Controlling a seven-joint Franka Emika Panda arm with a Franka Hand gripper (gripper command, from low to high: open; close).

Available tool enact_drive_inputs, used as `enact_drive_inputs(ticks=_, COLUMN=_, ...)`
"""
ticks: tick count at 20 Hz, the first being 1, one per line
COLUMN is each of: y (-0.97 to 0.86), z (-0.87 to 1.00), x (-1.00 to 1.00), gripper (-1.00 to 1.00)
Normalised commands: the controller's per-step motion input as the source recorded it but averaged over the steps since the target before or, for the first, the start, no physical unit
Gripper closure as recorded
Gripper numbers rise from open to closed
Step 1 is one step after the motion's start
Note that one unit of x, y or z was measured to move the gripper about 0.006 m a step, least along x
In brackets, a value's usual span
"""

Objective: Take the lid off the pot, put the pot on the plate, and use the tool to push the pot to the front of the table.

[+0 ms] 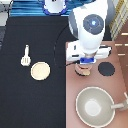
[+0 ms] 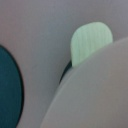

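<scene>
Fingers are hidden, perhaps closed; the gripper (image 1: 85, 66) is held over the pot (image 1: 83, 73), the plate (image 1: 40, 71) and tool (image 1: 25, 55) left close together on the table (image 1: 30, 100).

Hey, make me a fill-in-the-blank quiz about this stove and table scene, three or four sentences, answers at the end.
1. The gripper hangs directly over the pale pink ____, which sits on the stove panel.
2. The tool lies on the black table just above the cream-yellow ____ in the exterior view.
3. The plate has ____ on it.
4. The large grey sink sits toward the exterior view's ____ from the pot.

Answers: pot; plate; nothing; bottom
</scene>
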Motion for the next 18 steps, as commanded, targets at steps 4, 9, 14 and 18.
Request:
enact_drive_inputs(ticks=4, y=-0.05, z=0.48, x=-0.88, gripper=1.00)
enact_drive_inputs(ticks=9, y=-0.01, z=0.25, x=-0.98, gripper=1.00)
enact_drive_inputs(ticks=14, y=0.00, z=-0.17, x=-1.00, gripper=1.00)
enact_drive_inputs(ticks=18, y=0.00, z=-0.68, x=-1.00, gripper=1.00)
